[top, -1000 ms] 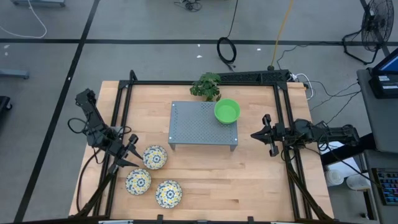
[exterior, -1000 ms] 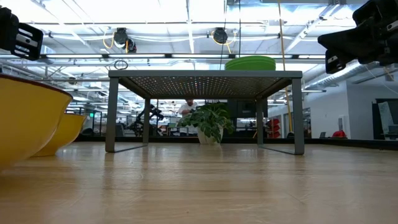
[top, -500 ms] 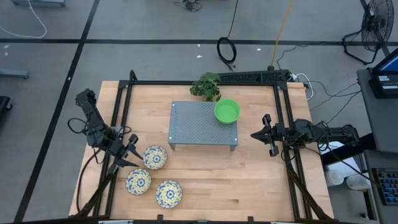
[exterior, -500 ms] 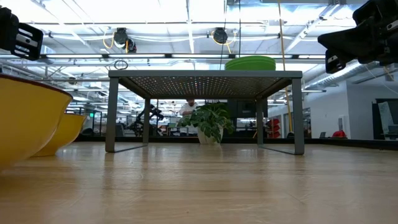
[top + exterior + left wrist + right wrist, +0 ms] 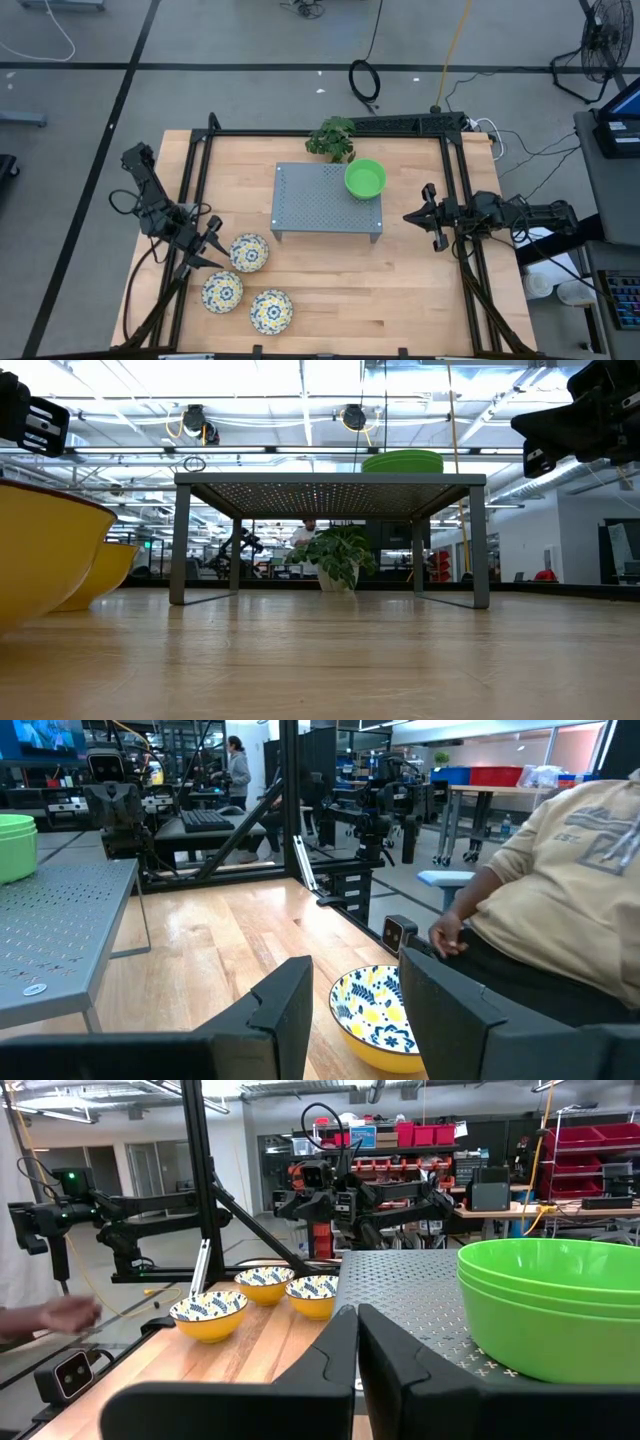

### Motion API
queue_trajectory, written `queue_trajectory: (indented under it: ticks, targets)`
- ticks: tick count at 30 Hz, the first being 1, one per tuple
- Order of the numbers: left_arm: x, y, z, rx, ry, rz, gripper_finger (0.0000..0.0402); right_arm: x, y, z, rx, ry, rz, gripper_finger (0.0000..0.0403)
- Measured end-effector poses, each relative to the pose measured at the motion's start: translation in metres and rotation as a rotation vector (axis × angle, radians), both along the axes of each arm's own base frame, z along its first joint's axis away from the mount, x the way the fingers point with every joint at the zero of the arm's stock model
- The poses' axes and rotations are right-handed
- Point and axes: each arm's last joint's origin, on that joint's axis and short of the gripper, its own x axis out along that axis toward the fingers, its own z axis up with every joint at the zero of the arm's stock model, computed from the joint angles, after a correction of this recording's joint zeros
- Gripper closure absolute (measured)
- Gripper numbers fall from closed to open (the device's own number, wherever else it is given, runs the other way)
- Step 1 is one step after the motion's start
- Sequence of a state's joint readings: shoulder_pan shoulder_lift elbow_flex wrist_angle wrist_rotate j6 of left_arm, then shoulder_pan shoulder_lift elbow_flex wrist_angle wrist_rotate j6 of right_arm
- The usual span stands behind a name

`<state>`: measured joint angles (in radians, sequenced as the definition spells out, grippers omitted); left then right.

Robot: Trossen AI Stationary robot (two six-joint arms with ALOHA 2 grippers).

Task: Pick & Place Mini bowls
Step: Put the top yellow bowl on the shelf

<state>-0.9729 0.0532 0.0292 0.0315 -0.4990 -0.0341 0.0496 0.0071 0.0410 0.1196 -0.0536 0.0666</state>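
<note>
A stack of plain green mini bowls (image 5: 365, 179) (image 5: 548, 1305) stands by its base on the right far corner of a grey perforated stand (image 5: 327, 202). Three white floral mini bowls with yellow outsides sit on the table's left near part (image 5: 249, 252) (image 5: 222, 291) (image 5: 271, 311). My left gripper (image 5: 210, 245) (image 5: 355, 970) is open and hovers just left of the floral bowl nearest the stand (image 5: 375, 1015), touching nothing. My right gripper (image 5: 430, 215) (image 5: 357, 1325) is shut and hangs in the air right of the stand, pointing at it.
A small potted plant (image 5: 333, 138) stands behind the stand at the table's far edge. A person in a beige top (image 5: 560, 890) sits beyond the table's near side, and a hand (image 5: 60, 1315) shows there. Bare wood lies in front of the stand (image 5: 350, 280).
</note>
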Motion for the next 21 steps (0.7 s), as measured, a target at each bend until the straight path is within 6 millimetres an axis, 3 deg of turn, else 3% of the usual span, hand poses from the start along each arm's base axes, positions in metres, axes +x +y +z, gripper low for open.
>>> queue_trajectory:
  ticks: [8, 21]
  targets:
    - [0.000, 0.000, 0.001, -0.007, -0.004, 0.000, 0.0249, 0.000, 0.000, 0.000, 0.000, 0.000, 0.000, 0.0403]
    - [-0.001, 0.002, 0.021, -0.166, -0.143, 0.003, 0.0249, 0.000, 0.000, 0.000, 0.000, 0.000, 0.000, 0.0403]
